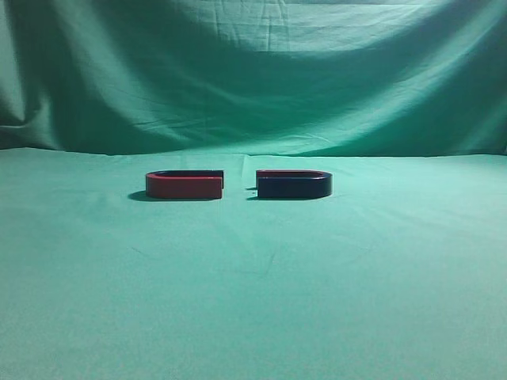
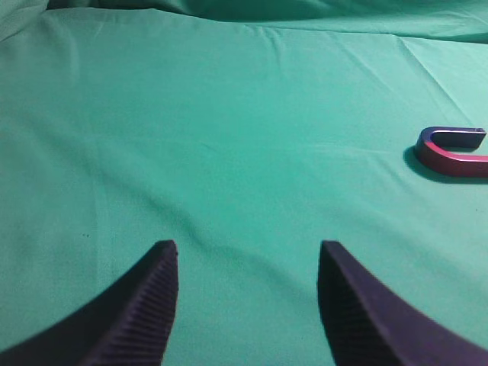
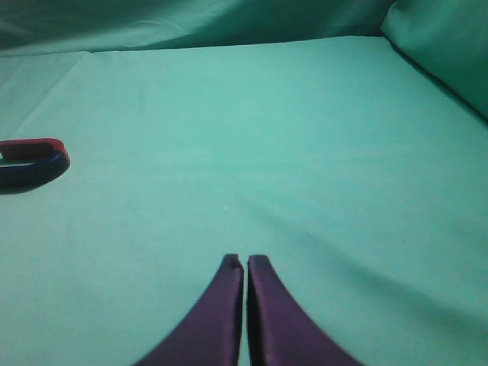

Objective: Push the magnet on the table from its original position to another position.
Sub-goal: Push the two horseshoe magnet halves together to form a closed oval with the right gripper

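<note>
The magnet [image 1: 293,184] shows a dark navy side with a thin red upper edge and lies flat on the green table [image 1: 261,301], right of centre. It also shows at the left edge of the right wrist view [image 3: 32,163]. My right gripper [image 3: 245,263] is shut and empty, well to the right of the magnet and nearer the camera. My left gripper [image 2: 248,255] is open and empty over bare cloth. Neither gripper shows in the exterior view.
A second U-shaped magnet with a red side [image 1: 184,185] lies just left of the navy one, its open end facing it across a small gap. It shows at the right edge of the left wrist view [image 2: 452,152]. A draped green backdrop [image 1: 253,71] rises behind the table.
</note>
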Robot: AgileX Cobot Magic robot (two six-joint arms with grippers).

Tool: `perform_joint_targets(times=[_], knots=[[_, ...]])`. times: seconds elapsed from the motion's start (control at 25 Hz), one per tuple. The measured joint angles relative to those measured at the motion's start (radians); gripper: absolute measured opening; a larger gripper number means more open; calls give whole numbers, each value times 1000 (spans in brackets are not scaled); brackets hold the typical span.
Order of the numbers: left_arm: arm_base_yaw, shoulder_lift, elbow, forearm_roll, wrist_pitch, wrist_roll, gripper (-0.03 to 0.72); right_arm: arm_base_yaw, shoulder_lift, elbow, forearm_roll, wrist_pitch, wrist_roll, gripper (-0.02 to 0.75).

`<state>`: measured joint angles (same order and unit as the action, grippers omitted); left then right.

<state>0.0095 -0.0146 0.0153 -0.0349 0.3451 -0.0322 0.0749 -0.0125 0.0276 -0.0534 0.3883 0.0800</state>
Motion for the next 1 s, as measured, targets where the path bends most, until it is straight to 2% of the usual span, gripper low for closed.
perform_joint_targets(times=[0.88,1.0], knots=[[0,0,0,0,0,0,399,0,0,0,0,0,-2,0],[0,0,0,0,0,0,399,0,0,2,-17,-80,-2,0]])
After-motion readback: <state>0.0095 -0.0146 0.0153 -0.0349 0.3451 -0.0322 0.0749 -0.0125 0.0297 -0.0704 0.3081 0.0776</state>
